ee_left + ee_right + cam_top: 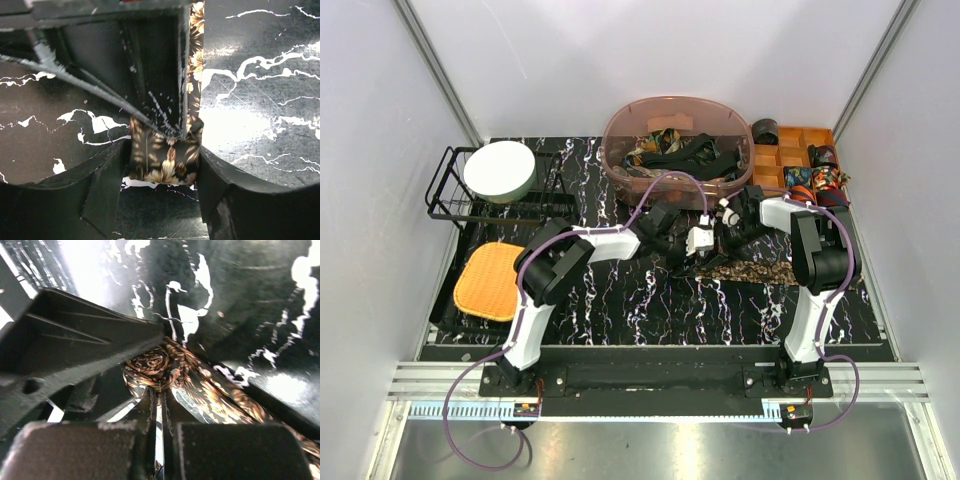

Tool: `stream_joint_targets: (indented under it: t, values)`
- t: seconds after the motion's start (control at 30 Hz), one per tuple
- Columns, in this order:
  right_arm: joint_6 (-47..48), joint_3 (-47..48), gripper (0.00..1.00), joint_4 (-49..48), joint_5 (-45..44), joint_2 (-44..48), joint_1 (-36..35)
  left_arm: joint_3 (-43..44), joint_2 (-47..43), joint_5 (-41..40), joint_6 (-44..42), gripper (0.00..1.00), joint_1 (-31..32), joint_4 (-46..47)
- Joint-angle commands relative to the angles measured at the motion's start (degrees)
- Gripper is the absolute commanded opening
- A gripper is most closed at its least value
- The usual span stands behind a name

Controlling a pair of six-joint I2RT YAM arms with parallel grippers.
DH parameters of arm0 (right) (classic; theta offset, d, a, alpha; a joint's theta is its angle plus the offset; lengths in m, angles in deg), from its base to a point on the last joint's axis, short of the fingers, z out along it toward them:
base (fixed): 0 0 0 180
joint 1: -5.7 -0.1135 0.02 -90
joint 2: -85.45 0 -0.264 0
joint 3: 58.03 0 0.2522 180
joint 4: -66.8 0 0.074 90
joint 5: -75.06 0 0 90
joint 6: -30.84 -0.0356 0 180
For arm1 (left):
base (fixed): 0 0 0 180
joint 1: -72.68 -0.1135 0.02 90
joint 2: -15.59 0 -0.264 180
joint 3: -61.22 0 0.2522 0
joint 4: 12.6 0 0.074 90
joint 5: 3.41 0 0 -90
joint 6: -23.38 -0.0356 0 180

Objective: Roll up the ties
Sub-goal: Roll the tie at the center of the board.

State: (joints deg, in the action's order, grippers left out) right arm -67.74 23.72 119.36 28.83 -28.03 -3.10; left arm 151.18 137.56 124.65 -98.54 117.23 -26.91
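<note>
Brown floral tie roll (162, 162) sat between left gripper (694, 243) fingers (107, 192), grip indiscernible; right gripper (158, 405) closed, tips at roll.

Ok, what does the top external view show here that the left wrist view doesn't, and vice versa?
Only top external: the clear bin of loose ties, the wooden organizer holding rolled ones, the wire rack with a white bowl, and the orange mat.
Only left wrist: the tie's rolled end close up, sitting between the fingers of the left gripper, its floral print legible.
Shared: the brown patterned tie and the black marbled mat under it.
</note>
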Motion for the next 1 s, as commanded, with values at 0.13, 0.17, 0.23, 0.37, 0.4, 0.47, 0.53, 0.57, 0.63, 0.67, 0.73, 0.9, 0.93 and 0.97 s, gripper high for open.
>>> stream_joint_targets:
  t: [0.13,0.17,0.23,0.37,0.4,0.47,0.53,0.57,0.63,0.67,0.73,0.9,0.93,0.97]
  values:
    - [3.22,1.80,0.00,3.11,-15.29,-5.53,-1.48,-11.50,4.33,2.18,5.72,0.67,-1.57,4.49]
    - [3.22,2.15,0.00,3.46,-15.73,-5.71,-1.66,-12.65,4.15,3.06,7.99,0.68,-1.92,7.12]
    - [3.13,2.76,0.00,3.64,-16.43,-6.32,-2.19,-15.63,4.06,5.35,10.20,0.69,-2.80,15.71]
    - [3.31,4.00,0.00,5.40,-16.96,-7.47,-2.63,-17.93,5.73,5.97,17.04,0.69,-2.90,28.57]
    - [3.31,4.00,0.00,5.40,-17.05,-7.38,-2.63,-17.76,6.95,7.19,17.94,0.68,-2.98,31.73]
    - [3.31,4.26,0.00,5.58,-17.14,-7.64,-2.80,-17.93,8.36,7.99,20.21,0.66,-2.72,35.52]
    - [3.31,4.26,0.00,5.58,-17.14,-7.73,-2.80,-17.41,10.38,8.25,22.60,0.64,-2.63,40.28]
    - [3.39,4.26,0.00,5.49,-17.05,-7.82,-2.80,-16.80,11.00,8.17,23.21,0.61,-2.63,40.02]
    - [3.57,4.52,0.00,5.67,-16.96,-7.91,-2.72,-15.30,11.53,7.73,21.91,0.50,-2.37,35.91]
    - [3.66,4.52,0.00,5.75,-16.79,-7.99,-2.72,-15.04,11.27,7.55,19.73,0.46,-2.37,34.15]
    - [4.09,4.61,0.00,5.84,-16.00,-7.99,-2.80,-13.20,9.69,4.75,16.38,0.34,-1.93,24.77]
    - [4.80,6.63,0.15,8.12,-10.11,-6.60,-2.45,-9.16,5.57,-2.28,5.30,0.17,-1.40,2.64]
    - [5.32,6.98,0.22,8.65,-9.06,-6.07,-1.84,-8.36,5.30,-3.42,3.73,0.15,-1.31,0.67]
    - [5.50,7.68,0.27,9.09,-7.14,-5.45,-1.40,-7.13,5.21,-4.74,2.49,0.12,-1.23,-3.53]
